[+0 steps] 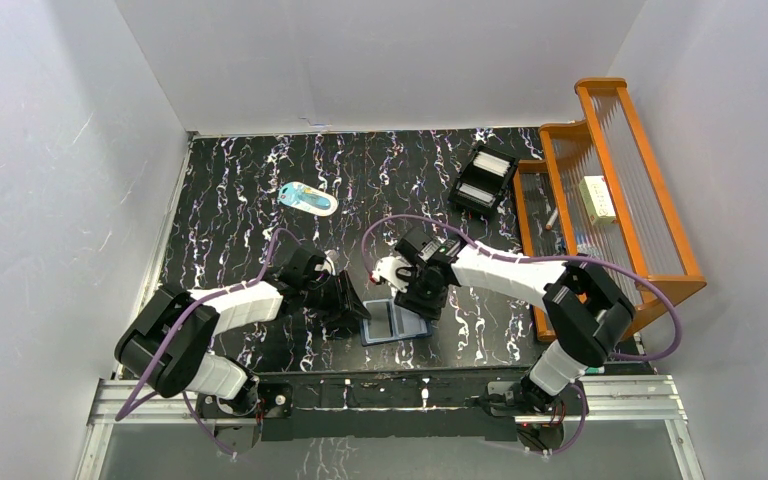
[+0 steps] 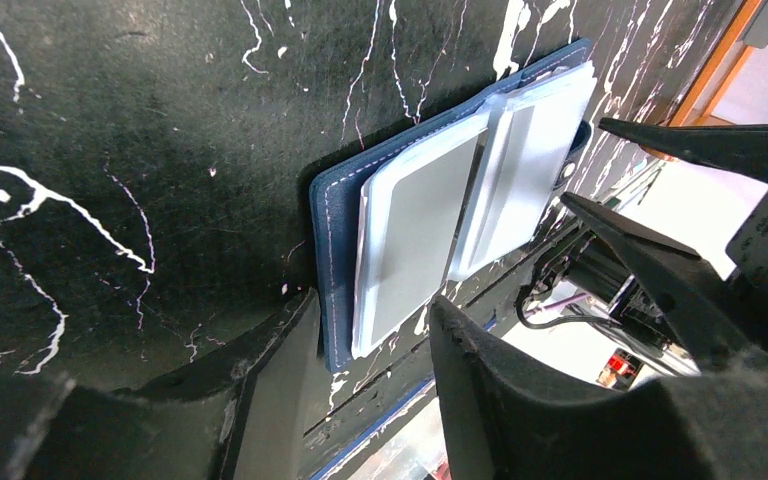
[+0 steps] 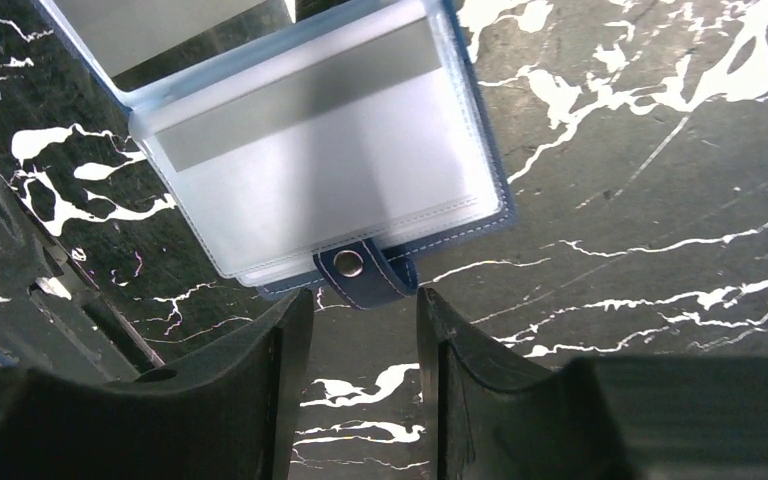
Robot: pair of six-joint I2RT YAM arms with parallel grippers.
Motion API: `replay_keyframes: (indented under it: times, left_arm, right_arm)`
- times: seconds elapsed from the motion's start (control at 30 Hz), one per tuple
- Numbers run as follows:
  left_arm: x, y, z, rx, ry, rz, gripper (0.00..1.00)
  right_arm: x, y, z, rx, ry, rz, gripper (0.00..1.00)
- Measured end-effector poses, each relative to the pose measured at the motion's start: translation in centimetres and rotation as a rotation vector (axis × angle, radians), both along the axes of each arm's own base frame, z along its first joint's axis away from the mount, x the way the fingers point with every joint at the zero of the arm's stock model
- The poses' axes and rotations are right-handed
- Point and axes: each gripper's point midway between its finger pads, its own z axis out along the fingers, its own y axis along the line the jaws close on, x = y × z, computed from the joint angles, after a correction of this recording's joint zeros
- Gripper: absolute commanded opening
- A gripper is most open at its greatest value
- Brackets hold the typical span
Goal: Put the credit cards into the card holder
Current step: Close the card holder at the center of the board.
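Note:
The navy card holder lies open near the table's front edge, pale-blue pockets up. In the left wrist view its near clear pocket is empty. In the right wrist view the holder shows empty clear plastic pockets and its snap tab. My left gripper is open, its fingers on either side of the holder's left end. My right gripper is open and empty, right at the snap tab.
A small black box tray with white card-like pieces stands at the back right. A pale-blue-and-white oval item lies at the back middle. An orange wooden rack lines the right side. The right gripper's fingers show in the left wrist view.

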Motion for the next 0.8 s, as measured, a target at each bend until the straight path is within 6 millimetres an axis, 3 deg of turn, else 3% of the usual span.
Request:
replay_keyframes:
  times: [0.1,0.23,0.37,0.63,0.8]
  left_arm:
    - [0.0,0.0,0.0,0.0,0.001,0.003,0.45]
    - [0.0,0.1,0.0,0.001,0.001,0.008,0.46]
    - [0.0,0.7,0.3,0.011,0.01,0.023,0.5]
    - [1.1,5.5,1.7,0.064,-0.027,0.146,0.61]
    - [0.3,6.4,1.1,0.099,-0.001,0.153,0.65]
  right_arm:
    - [-0.4,-0.3,-0.6,-0.013,0.018,0.021,0.49]
    - [-0.4,-0.2,-1.3,-0.021,0.026,0.041,0.27]
    - [-0.3,0.7,-1.2,0.022,0.029,0.051,0.13]
    - [-0.1,4.9,-0.7,0.198,0.006,0.096,0.12]
    - [0.1,7.1,-0.7,0.301,-0.004,0.062,0.12]
